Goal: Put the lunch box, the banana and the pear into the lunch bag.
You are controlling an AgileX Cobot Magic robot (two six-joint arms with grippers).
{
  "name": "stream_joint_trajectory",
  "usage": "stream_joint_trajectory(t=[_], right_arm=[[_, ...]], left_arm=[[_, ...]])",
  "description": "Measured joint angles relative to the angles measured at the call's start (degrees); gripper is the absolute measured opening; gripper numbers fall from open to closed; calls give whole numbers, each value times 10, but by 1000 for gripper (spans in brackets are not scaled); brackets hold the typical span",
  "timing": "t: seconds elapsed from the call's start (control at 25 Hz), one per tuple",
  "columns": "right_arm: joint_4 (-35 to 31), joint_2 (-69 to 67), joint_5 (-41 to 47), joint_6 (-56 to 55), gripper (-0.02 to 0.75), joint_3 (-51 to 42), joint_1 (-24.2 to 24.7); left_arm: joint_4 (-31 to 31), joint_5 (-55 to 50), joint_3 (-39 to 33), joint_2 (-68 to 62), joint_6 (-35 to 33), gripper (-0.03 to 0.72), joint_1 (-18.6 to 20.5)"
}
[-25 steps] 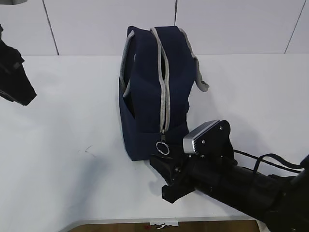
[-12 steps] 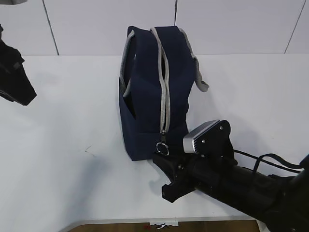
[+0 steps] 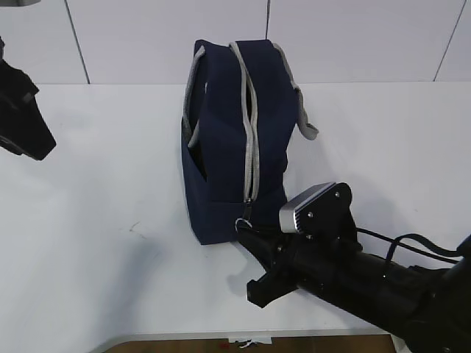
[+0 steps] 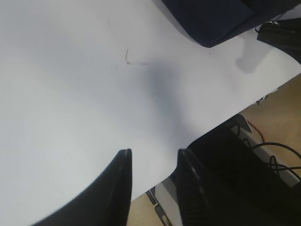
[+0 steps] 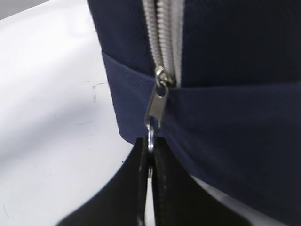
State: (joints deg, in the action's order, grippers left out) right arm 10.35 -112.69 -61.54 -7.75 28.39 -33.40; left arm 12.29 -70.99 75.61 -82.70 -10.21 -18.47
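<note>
A white table (image 3: 88,243) stands before a pale panelled wall (image 3: 353,37).

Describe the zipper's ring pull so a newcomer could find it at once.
Find the navy lunch bag standing mid-table. Follow its grey zipper down the near end to the slider. The ring pull hangs there, a small metal loop pinched in the right gripper.

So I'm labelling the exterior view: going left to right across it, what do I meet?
Left arm → lunch bag → right gripper, shut on the zipper's ring pull → right wrist camera.
</note>
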Motion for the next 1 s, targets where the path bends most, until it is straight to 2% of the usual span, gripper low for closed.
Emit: stream_joint_trajectory(t=[0.16, 0.44, 0.76, 1.0], right_arm=[[-2, 5, 10, -12, -9, -2, 0], [-3, 90, 109, -24, -9, -10, 0], [4, 221, 247, -31, -10, -11, 0], [15, 293, 392, -36, -10, 28, 0]], left_arm=[[21, 0, 0, 0, 3, 244, 0], [64, 0, 0, 0, 4, 244, 0], [68, 0, 0, 0, 4, 244, 0], [68, 0, 0, 0, 4, 244, 0]])
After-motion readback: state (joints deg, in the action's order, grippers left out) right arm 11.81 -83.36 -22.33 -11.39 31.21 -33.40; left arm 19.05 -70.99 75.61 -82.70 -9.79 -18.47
